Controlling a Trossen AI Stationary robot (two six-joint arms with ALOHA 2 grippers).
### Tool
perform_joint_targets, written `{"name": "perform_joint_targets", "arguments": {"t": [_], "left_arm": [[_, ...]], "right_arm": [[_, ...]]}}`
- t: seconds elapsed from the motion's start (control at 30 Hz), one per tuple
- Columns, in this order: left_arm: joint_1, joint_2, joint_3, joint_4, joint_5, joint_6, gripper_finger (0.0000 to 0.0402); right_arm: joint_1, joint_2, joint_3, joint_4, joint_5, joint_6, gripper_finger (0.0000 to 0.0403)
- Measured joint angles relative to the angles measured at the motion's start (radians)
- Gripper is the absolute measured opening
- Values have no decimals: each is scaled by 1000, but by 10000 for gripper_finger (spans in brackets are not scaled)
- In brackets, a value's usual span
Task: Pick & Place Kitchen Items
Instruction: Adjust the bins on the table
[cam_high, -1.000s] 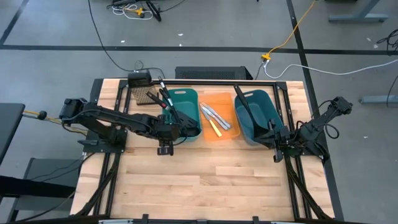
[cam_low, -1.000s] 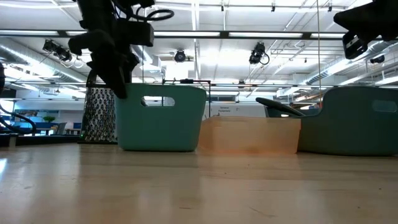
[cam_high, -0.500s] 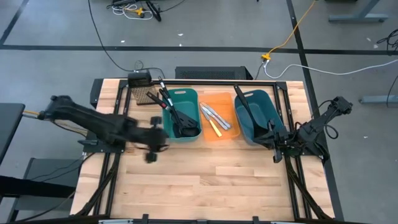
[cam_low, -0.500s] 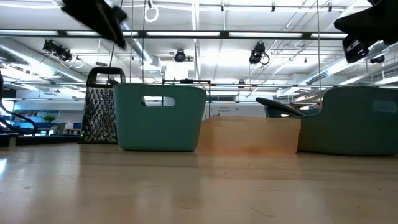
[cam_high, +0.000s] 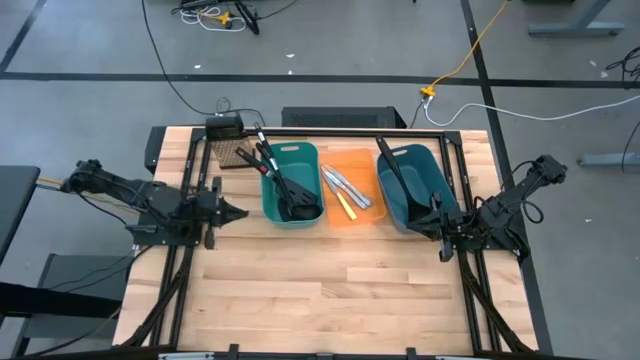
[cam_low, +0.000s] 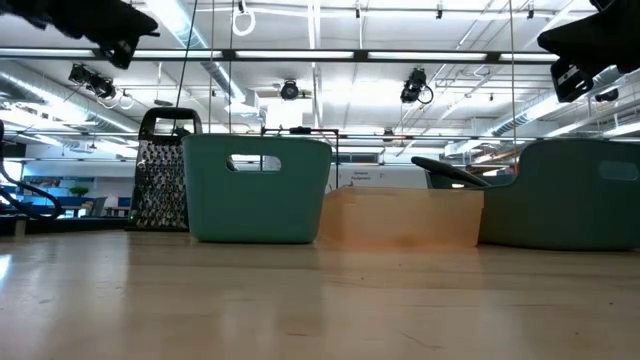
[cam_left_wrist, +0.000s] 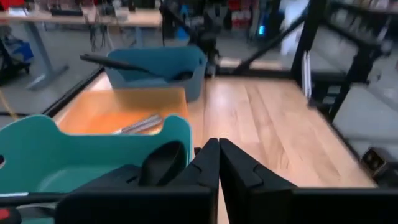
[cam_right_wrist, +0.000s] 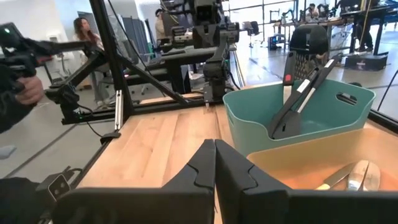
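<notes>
left gripper (cam_high: 238, 212) fingers closed, empty, beside teal bin (cam_high: 292, 183) | right gripper (cam_high: 437, 232) fingers closed | overhead shows knives (cam_high: 345, 187) in orange bin (cam_high: 352, 190); low view hides them

High view: straight down over the whole tabletop (cam_high: 330, 290), far off. Low view: at tabletop height, level, facing the room. Each wrist view looks forward past its own closed fingers (cam_left_wrist: 214, 168), close in. All four views share the teal bin (cam_high: 292, 183) and the orange bin (cam_high: 352, 188) beside it.
</notes>
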Motion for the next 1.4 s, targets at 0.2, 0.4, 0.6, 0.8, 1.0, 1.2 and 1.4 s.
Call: {"name": "perform_joint_targets", "arguments": {"t": [0.2, 0.4, 0.6, 0.8, 1.0, 1.2, 1.4], "left_arm": [[-2, -118, -187, 159, 22, 13, 7], [-2, -146, -326, 336, 35, 40, 5], [-2, -144, -360, 358, 34, 31, 13], [-2, -144, -360, 364, 35, 27, 6], [-2, -144, -360, 364, 37, 26, 17], [-2, -144, -360, 364, 38, 24, 17], [-2, -144, -360, 364, 64, 28, 7]], "right_arm": [[0, 0, 0, 0, 18, -3, 7], [0, 25, 50, -37, 66, -4, 7], [0, 172, 265, -318, 140, 80, 11], [0, 404, 558, -784, 67, 358, 69], [-17, 618, 738, -1201, -76, 582, 168], [-67, 728, 769, -1334, -187, 563, 219], [-122, 761, 769, -1347, -229, 472, 210]]}}
